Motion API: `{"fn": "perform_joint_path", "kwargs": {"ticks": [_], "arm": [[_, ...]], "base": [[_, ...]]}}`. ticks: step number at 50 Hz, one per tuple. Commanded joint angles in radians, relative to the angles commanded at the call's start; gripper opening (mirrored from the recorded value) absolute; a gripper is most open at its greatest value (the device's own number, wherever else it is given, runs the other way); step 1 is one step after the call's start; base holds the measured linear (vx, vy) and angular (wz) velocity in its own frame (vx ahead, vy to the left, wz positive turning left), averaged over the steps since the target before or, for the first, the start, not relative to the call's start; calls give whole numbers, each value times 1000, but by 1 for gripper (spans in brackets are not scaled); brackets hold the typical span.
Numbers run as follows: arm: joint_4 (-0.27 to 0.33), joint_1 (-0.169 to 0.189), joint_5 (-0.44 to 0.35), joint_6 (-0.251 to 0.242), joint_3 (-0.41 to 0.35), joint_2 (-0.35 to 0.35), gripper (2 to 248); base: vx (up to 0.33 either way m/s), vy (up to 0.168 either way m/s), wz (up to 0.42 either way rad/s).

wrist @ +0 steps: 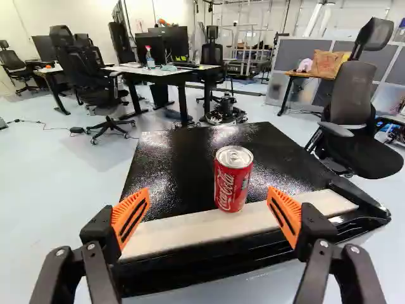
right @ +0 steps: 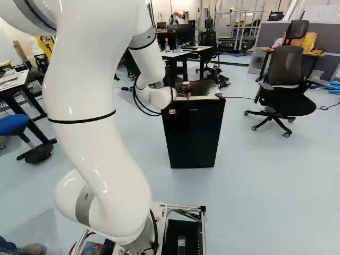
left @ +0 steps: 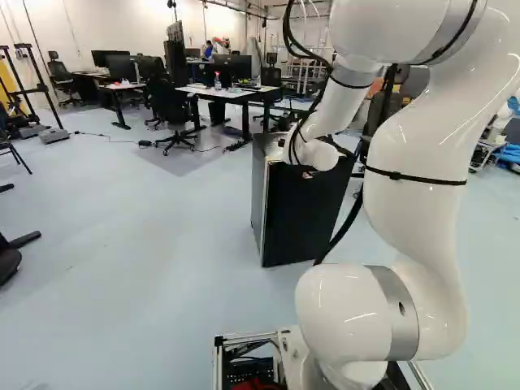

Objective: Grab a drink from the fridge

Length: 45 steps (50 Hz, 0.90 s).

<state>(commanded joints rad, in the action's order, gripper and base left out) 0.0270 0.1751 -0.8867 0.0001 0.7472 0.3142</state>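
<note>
My gripper point(right: 182, 94) is at the near top edge of the small black fridge point(right: 194, 135) in the right base view, partly hidden by the arm's wrist. In the wrist view the gripper point(wrist: 209, 195) stands open, its orange pads wide apart. A red drink can point(wrist: 233, 180) with a silver lid is upright on the fridge's black top point(wrist: 171, 161), just ahead of the fingers and a little off-centre between them, touched by neither. It rests by the pale strip along the near edge. The fridge point(left: 302, 215) appears beyond the arm in the left base view; its front looks closed.
Past the fridge are desks point(left: 227, 93) with monitors and black office chairs point(left: 169, 106). Another office chair point(right: 284, 87) stands right of the fridge. Far left in the right base view are a table point(right: 16, 79) and a blue stool point(right: 13, 124).
</note>
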Motion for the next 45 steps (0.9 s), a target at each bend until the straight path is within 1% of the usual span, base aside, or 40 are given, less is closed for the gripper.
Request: {"fn": "perform_joint_path", "kwargs": {"ticks": [9, 26, 45], "arm": [[-20, 4, -8, 0, 22, 37, 247], [-51, 10, -22, 0, 65, 72, 247], [-52, 20, -22, 0, 114, 111, 247]], "base": [[0, 0, 0], [0, 0, 0], [0, 0, 0]]}}
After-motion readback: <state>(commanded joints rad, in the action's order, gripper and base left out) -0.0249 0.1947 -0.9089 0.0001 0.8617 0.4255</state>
